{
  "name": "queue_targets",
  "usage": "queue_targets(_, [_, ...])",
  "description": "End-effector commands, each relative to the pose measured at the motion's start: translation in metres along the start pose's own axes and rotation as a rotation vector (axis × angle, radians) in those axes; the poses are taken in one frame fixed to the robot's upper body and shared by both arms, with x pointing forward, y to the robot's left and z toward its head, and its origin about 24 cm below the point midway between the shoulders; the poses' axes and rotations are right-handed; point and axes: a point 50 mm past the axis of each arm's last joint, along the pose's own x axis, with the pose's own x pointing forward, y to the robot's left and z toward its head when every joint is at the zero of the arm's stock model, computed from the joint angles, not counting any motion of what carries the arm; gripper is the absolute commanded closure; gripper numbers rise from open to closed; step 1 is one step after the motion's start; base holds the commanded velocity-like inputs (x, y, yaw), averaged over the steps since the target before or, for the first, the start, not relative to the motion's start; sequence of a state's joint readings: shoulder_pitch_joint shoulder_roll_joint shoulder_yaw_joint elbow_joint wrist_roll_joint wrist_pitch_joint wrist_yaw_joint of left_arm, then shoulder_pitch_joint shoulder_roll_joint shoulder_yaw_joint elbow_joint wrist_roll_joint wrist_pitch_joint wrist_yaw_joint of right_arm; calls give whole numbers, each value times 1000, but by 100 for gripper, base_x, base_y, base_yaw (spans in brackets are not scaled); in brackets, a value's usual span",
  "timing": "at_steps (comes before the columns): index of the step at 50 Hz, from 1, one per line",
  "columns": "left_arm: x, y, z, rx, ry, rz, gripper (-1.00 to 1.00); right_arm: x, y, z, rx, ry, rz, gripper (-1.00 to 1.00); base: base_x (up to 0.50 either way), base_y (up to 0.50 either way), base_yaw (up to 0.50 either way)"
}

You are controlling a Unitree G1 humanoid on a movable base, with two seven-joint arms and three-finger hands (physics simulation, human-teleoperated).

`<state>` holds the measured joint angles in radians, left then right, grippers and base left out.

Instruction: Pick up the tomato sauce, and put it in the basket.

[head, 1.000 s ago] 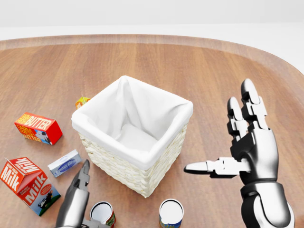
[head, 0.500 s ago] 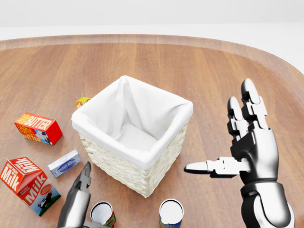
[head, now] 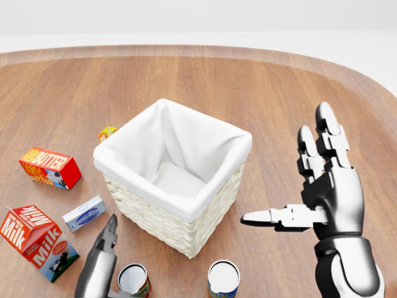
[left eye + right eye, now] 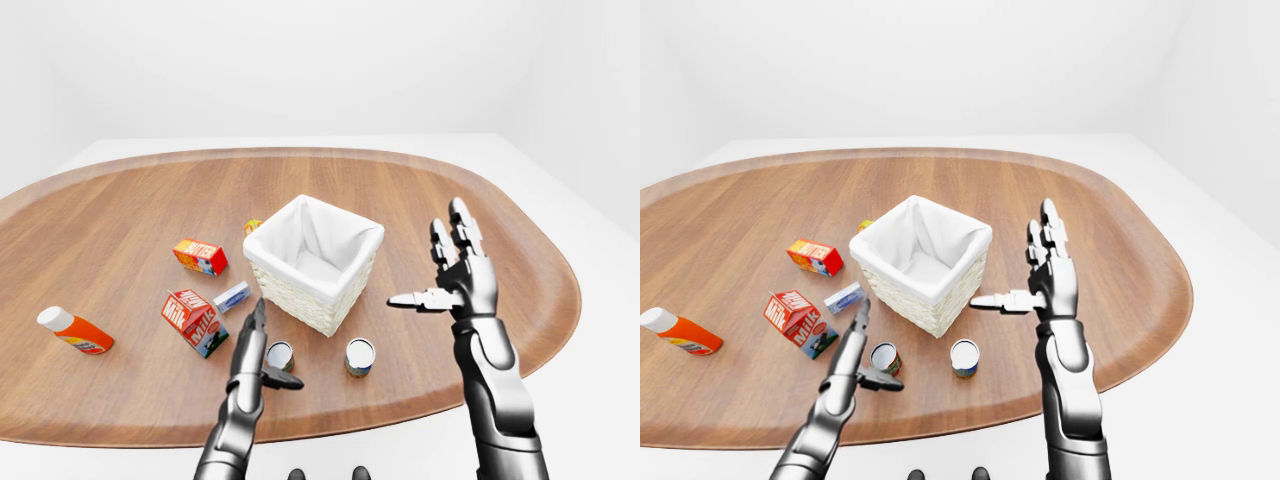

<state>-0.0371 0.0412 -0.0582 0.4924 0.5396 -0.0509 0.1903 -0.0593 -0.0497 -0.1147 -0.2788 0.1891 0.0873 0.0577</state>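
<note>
The tomato sauce can (image 3: 134,280), with a red label and a silver top, stands upright on the wooden table at the bottom of the head view, below the basket. The wicker basket (image 3: 122,160) with a white liner stands in the middle and holds nothing. My left hand (image 4: 278,346) is open just left of the can, fingers pointing up the view and thumb reaching under the can's near side. It is not closed on the can. My right hand (image 3: 290,175) is open and raised, right of the basket, holding nothing.
A second can (image 3: 223,277) with a blue label stands right of the tomato sauce. A milk carton (image 3: 37,242), a butter box (image 3: 49,167), a small blue-white box (image 3: 84,213) and a small yellow box (image 3: 107,132) lie left of the basket. An orange bottle (image 4: 75,331) lies far left.
My left hand has sunk very slightly toward the bottom of the head view. The right hand and the objects have not moved.
</note>
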Motion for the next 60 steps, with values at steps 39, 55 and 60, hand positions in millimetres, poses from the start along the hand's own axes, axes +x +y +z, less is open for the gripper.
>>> queue_targets(39, [9,-1,-9,-1,36,-4,-100,-1,1,-1,-2,5,3,-100,0,0,0])
queue_targets(55, [12,-4,-15,6,75,-7,-100,-1,1,0,-2,1,3,-100,0,0,0])
queue_targets(60, [13,-3,-10,1,51,-7,-100,-1,1,-1,-1,5,3,-100,0,0,0])
